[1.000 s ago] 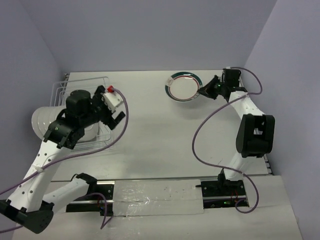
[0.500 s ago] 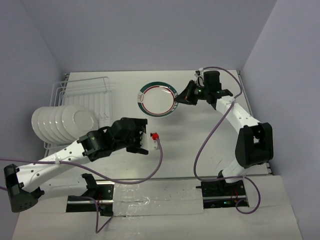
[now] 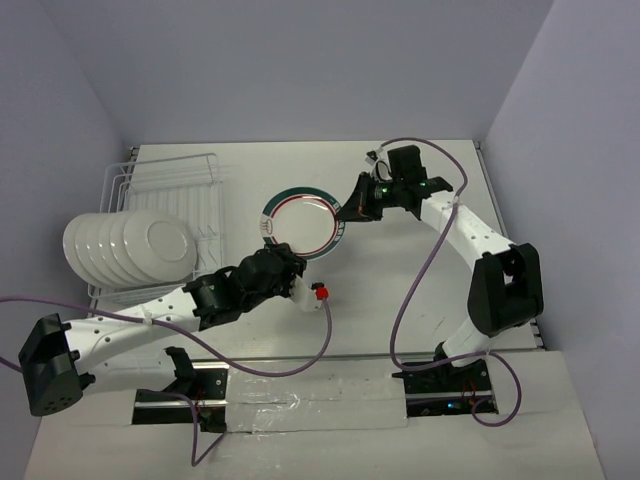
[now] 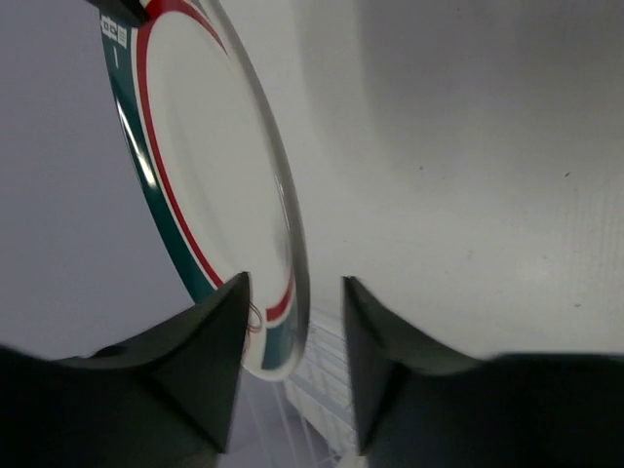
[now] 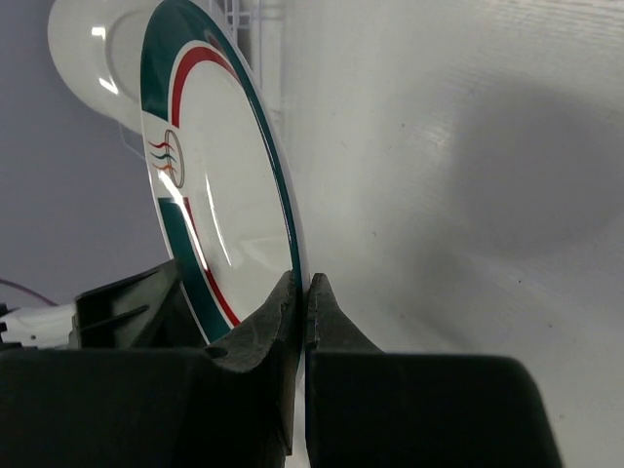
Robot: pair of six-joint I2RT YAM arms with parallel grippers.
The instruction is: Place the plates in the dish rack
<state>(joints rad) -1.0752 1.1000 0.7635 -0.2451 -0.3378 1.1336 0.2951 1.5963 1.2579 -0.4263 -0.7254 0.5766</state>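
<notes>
A white plate with a dark teal rim and a red inner ring [image 3: 300,222] hangs tilted above the middle of the table. My right gripper [image 3: 346,210] is shut on its right edge; in the right wrist view the fingers [image 5: 303,283] pinch the rim of this plate [image 5: 219,214]. My left gripper [image 3: 285,258] reaches up to the plate's near edge. Its jaws [image 4: 294,283] straddle the plate rim [image 4: 214,175], with a gap still showing on one side. The white wire dish rack [image 3: 170,180] stands at the left with several white plates [image 3: 125,245] upright in it.
The rack's wires [image 4: 322,375] show below the plate in the left wrist view. Purple cables loop from both arms over the table [image 3: 400,290]. A red tag [image 3: 320,292] hangs at the left wrist. Grey walls close in on the left, back and right.
My right arm carried the plate from the far right toward the middle. My left arm swung away from the rack to the plate, and its jaws narrowed around the near rim.
</notes>
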